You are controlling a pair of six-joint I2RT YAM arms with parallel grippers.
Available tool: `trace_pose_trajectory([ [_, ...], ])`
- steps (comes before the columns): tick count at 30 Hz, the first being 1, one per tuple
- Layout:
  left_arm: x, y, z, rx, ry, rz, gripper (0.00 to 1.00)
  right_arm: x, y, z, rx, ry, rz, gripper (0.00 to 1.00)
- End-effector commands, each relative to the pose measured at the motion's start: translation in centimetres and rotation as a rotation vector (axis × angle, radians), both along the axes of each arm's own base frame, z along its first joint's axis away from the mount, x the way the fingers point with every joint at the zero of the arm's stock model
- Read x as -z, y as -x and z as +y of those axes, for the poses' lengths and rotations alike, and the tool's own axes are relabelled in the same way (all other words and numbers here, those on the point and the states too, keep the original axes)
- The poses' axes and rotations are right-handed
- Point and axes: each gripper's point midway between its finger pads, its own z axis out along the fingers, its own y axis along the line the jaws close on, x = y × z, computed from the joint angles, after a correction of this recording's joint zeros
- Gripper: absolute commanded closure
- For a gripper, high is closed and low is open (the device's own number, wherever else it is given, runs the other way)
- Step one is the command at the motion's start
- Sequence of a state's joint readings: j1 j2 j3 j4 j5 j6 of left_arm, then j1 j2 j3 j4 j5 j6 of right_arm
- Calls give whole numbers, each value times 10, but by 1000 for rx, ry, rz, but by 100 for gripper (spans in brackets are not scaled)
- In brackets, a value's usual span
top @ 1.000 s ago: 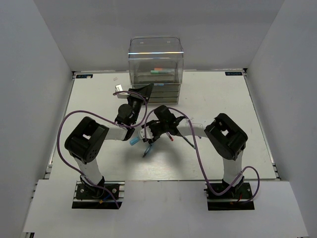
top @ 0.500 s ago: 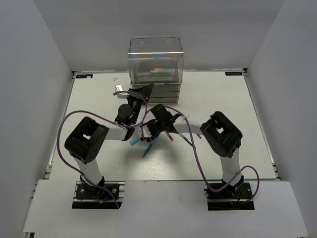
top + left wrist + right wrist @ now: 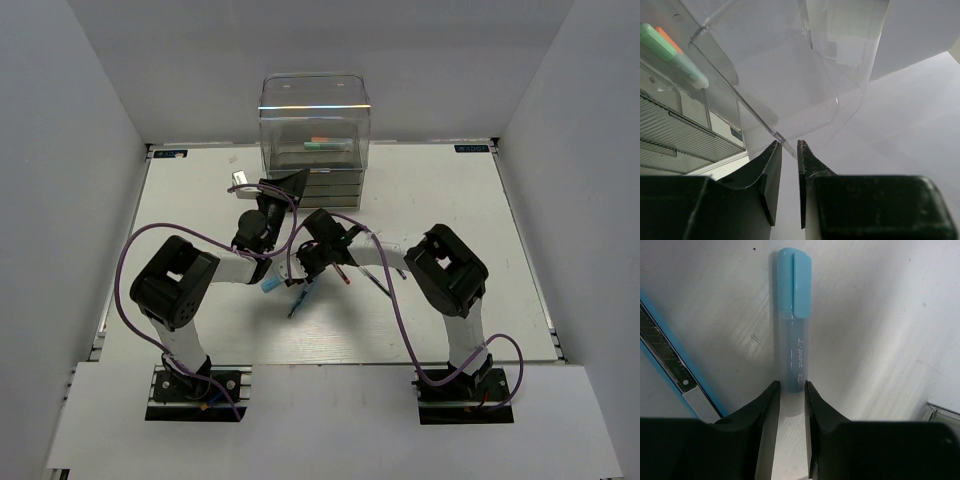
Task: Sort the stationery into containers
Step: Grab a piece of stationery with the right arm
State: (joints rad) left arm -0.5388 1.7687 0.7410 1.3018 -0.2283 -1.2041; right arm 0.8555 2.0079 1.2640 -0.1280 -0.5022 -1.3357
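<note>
The clear drawer unit (image 3: 315, 135) stands at the table's back, with a mint-green marker (image 3: 671, 52) and an orange marker (image 3: 669, 39) in its clear upper tray (image 3: 790, 85). My left gripper (image 3: 290, 182) is at the unit's front and its jaws (image 3: 788, 148) are part open at the tray's thin clear lip. A short blue marker (image 3: 792, 315) lies on the table. My right gripper (image 3: 791, 386) is shut on its near end, the cap pointing away. In the top view the blue marker (image 3: 271, 285) is left of the right gripper (image 3: 298, 270).
A blue-edged cutter (image 3: 675, 370) lies just right of the blue marker. A thin dark pen (image 3: 297, 301) and a red pen (image 3: 343, 277) lie by the right gripper. Grey stacked trays (image 3: 675, 135) sit under the clear one. The two arms are close together mid-table.
The right arm has shifted a little left, bringing its gripper onto the blue marker. The left arm has not moved.
</note>
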Motion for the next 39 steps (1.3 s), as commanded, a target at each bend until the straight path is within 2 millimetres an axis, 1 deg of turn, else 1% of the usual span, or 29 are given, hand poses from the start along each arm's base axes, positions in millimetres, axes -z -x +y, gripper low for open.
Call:
trace_pose_trajectory([
  [1,-75,21,24,-38,126,-205,69,19,24,-20,-66,92,78,74],
  [3,-75,21,24,-38,126,-205,69,21,25,-24,-62,102,82,76],
  [6,-75,21,24,-38,126,-205,69,19,27,-26,-61,104,74,77],
  [8,-75,21,24,-38,126,-205,69,17,24,-30,-46,110,61,77],
  [10,-75,21,24,-38,126,-205,69,21,25,-36,-37,122,63,78],
  [11,-75,21,24,-38,126,-205,69,18,23,-39,-28,121,50,80],
  [12,-75,21,24,-38,126,-205,69,18,21,-44,-15,124,52,80],
  [13,-71,21,24,-38,122,-197,69,23,24,-49,-13,133,54,80],
  [15,-71,21,24,-38,122,-197,69,21,21,-58,6,128,44,80],
  [16,-71,21,24,-38,122,-197,69,25,29,-66,7,140,55,80],
  [17,-71,21,24,-38,122,-197,69,19,25,-68,18,126,37,80],
  [18,-71,21,24,-38,122,-197,69,22,28,-73,26,127,43,80],
  [19,-71,21,24,-38,122,-197,69,23,26,-80,42,133,38,80],
  [20,-75,23,25,-38,126,-205,69,20,25,-81,45,127,24,80],
  [21,-75,23,25,-38,126,-205,69,20,21,-85,65,130,14,80],
  [22,-75,23,25,-38,126,-205,69,25,23,-94,82,142,25,80],
  [24,-71,23,25,-38,122,-197,69,25,21,-100,98,143,16,80],
  [26,-71,23,25,-38,122,-197,69,26,9,-115,145,155,-3,80],
  [27,-71,23,25,-38,122,-197,69,31,13,-119,142,166,5,80],
  [28,-71,23,25,-38,122,-197,69,31,11,-124,156,167,0,80],
  [29,-75,25,26,-38,126,-205,69,30,11,-125,160,163,-2,77],
  [30,-75,25,26,-38,126,-205,69,31,9,-129,168,164,2,74],
  [31,-75,25,26,-38,126,-205,69,27,9,-129,170,155,-1,71],
  [32,-75,25,26,-38,126,-205,69,27,10,-130,172,155,8,66],
  [33,-71,25,27,-38,122,-197,69,26,10,-128,172,149,8,64],
  [35,-71,25,27,-38,122,-197,69,21,10,-122,167,135,11,58],
  [37,-71,25,27,-38,122,-197,69,20,9,-118,163,128,19,57],
  [38,-71,25,27,-38,122,-197,69,20,10,-116,162,130,28,54],
  [39,-75,27,28,-38,126,-205,69,17,6,-112,160,124,23,52],
])
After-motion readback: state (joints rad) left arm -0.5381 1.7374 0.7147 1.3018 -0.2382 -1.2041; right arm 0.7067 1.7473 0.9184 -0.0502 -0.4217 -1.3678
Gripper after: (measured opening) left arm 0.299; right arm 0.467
